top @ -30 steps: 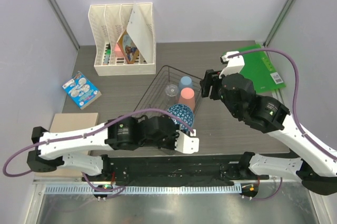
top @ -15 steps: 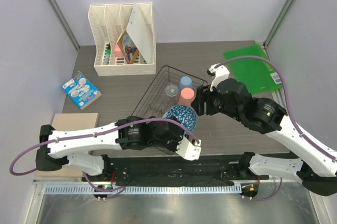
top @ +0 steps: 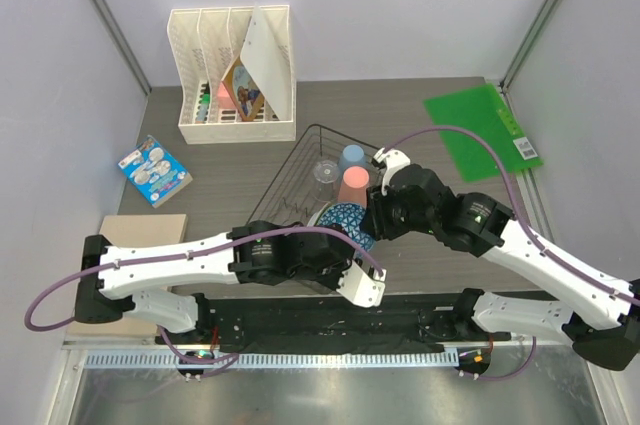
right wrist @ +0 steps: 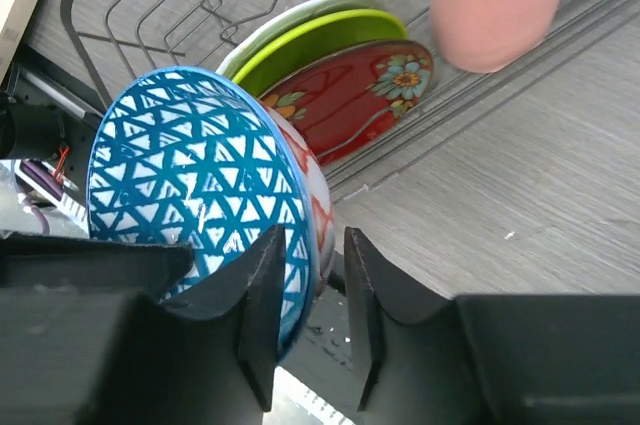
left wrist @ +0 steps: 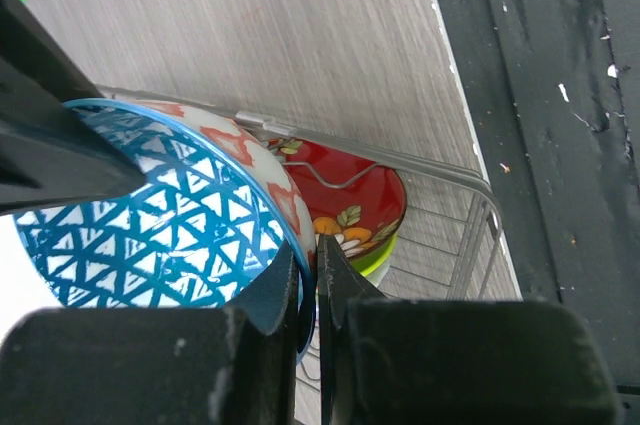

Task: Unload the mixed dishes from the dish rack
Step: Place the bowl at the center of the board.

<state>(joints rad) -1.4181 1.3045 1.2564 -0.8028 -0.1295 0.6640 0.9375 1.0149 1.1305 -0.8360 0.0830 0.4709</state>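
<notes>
My left gripper [left wrist: 308,245] pinches the rim of the bowl [left wrist: 150,215]. It is blue triangles on white inside and red on white outside, and it is tipped on edge at the near end of the rack [top: 284,167], a black wire basket. My right gripper [right wrist: 313,237] straddles the same rim. Just behind the bowl, the red flowered plate [right wrist: 365,95], a green-rimmed plate [right wrist: 310,45] and a pale one [right wrist: 290,17] stand on edge in a row. Farther in stands the pink cup [right wrist: 495,0], with the clear tumbler [top: 324,173] beside it.
</notes>
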